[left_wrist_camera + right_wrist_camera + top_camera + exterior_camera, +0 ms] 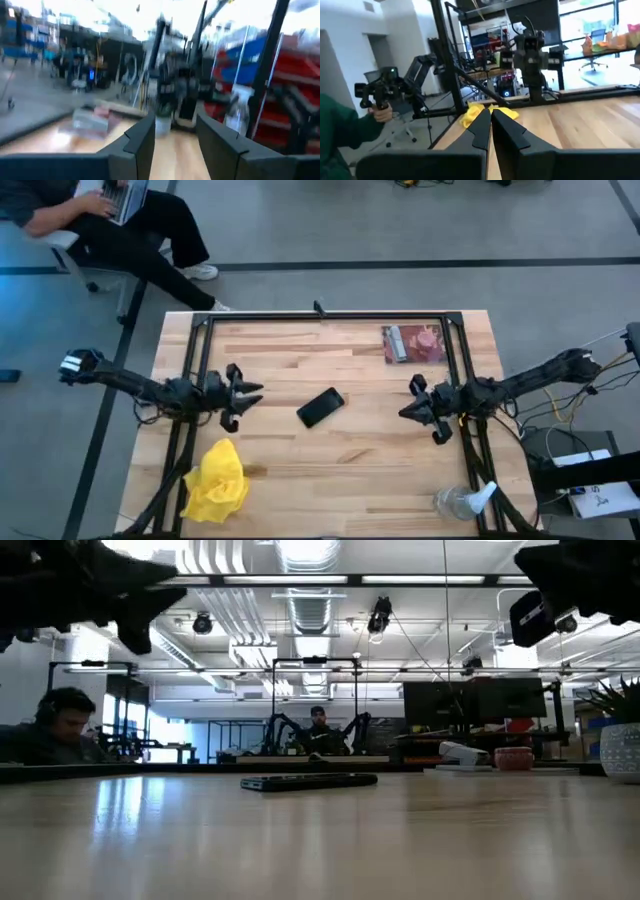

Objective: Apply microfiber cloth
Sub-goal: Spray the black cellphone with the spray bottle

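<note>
Near the table's front left corner lies the microfiber cloth (215, 483), left hand (250, 397) wide, right hand (412, 405) narrow

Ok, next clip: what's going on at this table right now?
Nothing is being handled yet. The yellow cloth lies bunched near the table's front left corner, untouched. The black phone lies flat in the middle, between the two arms. The left gripper is open and above the table left of the phone; the right gripper is shut on nothing, to the phone's right. A spray bottle stands at the front right, and a person sits beyond the far left corner.
</note>
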### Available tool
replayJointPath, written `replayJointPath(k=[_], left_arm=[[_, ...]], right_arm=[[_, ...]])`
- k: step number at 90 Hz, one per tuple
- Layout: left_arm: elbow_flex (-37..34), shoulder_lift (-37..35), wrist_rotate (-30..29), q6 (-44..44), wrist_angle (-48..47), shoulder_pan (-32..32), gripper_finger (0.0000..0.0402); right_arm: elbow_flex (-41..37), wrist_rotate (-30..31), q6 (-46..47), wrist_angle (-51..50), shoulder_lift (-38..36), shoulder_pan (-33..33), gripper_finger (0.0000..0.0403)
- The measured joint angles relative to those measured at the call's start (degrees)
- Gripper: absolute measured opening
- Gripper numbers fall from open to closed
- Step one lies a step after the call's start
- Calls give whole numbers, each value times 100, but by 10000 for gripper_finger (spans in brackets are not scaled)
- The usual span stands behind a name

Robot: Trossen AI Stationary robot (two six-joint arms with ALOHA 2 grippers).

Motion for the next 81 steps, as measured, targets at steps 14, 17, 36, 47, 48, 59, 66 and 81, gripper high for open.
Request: replayJointPath(k=[14, 17, 36, 47, 48, 59, 66, 81], left_arm=[[109, 1066, -351, -726, 255, 2, 139], [191, 1300, -352, -782, 248, 3, 146], [1013, 2828, -409, -824, 205, 46, 223], [1544, 3592, -408, -916, -106, 123, 269], [1587, 3655, -411, -931, -138, 130, 273], [2092, 4265, -409, -1032, -684, 178, 311], [2452, 4587, -409, -1042, -1080, 181, 328], [3151, 5149, -572, -1040, -1949, 185, 350]], right_arm=[[129, 42, 149, 32, 401, 0, 0], [180, 43, 150, 31, 474, 0, 0], [602, 46, -134, 3, 940, 0, 0], [876, 46, -285, -112, 1309, -2, 0], [903, 46, -287, -140, 1343, -2, 0], [1220, 46, -289, -583, 1684, -2, 0], [1428, 46, -289, -925, 1873, -2, 0], [1909, 46, -385, -1538, 2271, -2, 0]])
